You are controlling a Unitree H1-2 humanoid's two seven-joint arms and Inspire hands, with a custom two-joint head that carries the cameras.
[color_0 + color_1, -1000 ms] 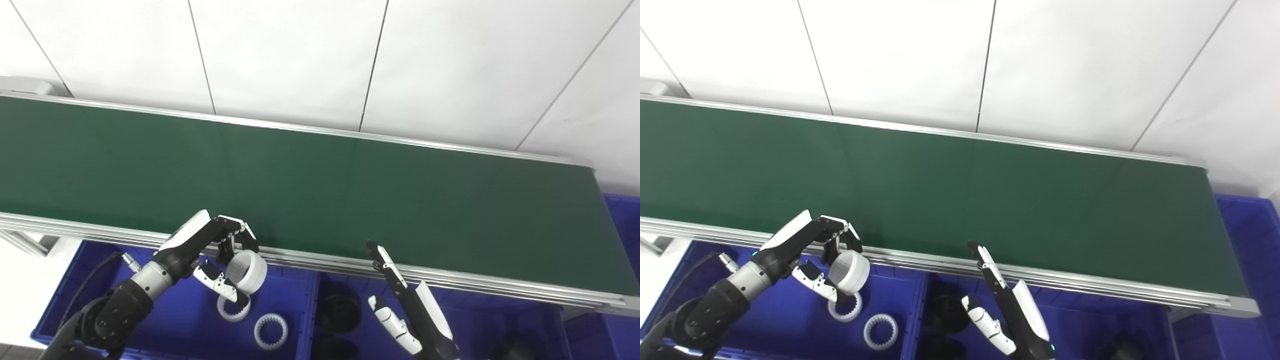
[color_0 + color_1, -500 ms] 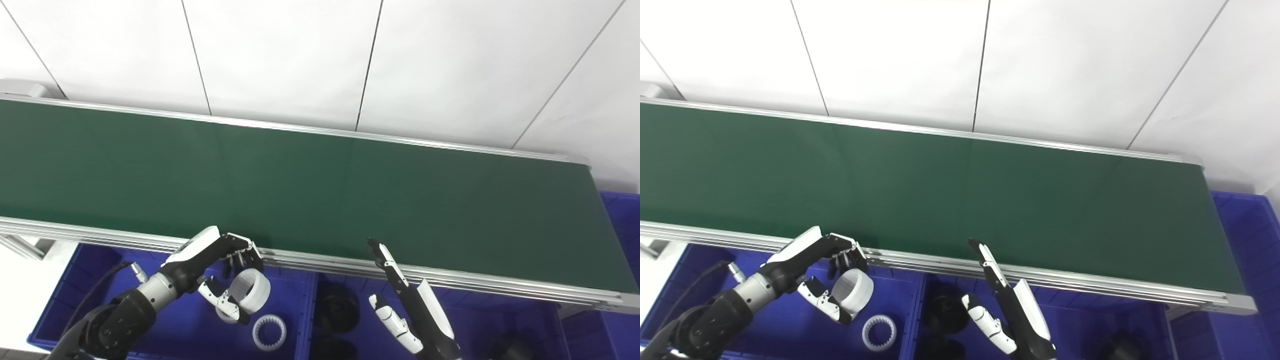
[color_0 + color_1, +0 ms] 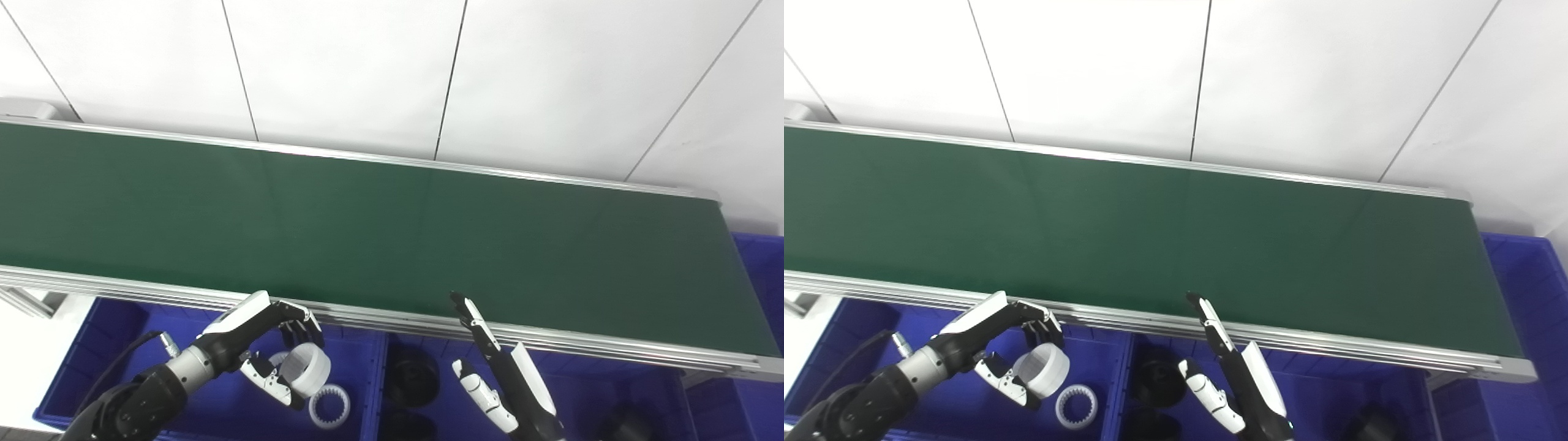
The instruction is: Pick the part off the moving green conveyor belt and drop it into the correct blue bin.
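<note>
Left hand (image 3: 272,358) has come down over the left blue bin (image 3: 98,361), fingers still gripping white ring (image 3: 304,369) above toothed ring (image 3: 331,405); release next. Right hand (image 3: 490,367) open, idle.

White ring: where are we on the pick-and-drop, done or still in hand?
Pick looks done: the green belt shows no part. In hand: the left hand is shut on the white ring, low over the left blue bin, above the white toothed ring lying there. Left: release it. The right hand waits open over the bin with black parts.
</note>
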